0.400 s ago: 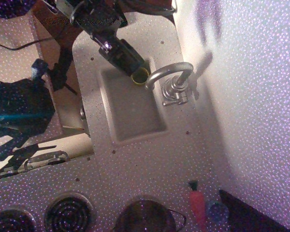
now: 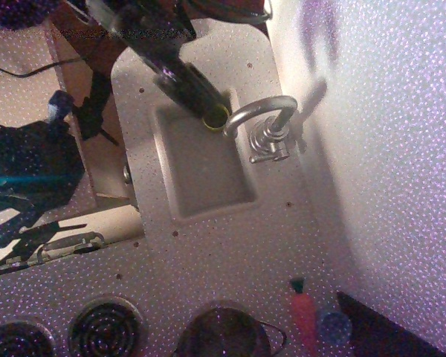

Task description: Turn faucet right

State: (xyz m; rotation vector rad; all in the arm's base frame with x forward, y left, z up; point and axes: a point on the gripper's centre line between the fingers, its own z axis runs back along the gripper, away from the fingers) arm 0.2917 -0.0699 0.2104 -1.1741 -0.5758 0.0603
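The faucet [image 2: 266,125] is shiny silver with an arched spout. It stands on the counter at the sink's right rim, and its spout curves left over the top corner of the sink [image 2: 180,199]. My gripper [image 2: 214,113] is dark and reaches down from the upper left. Its tip, with a yellow-green part, sits right against the spout's end. The frame does not show whether the fingers are apart or closed on the spout.
A speckled wall [image 2: 386,149] rises just right of the faucet. Along the bottom edge are two stove burners [image 2: 108,327], a metal pot [image 2: 223,336], a toy carrot [image 2: 305,316] and a small blue object [image 2: 334,326]. Dark clutter lies left of the counter.
My arm has shifted and turned slightly above the sink, looking narrower now. Its tip stays at the spout's end. The faucet looks almost unmoved.
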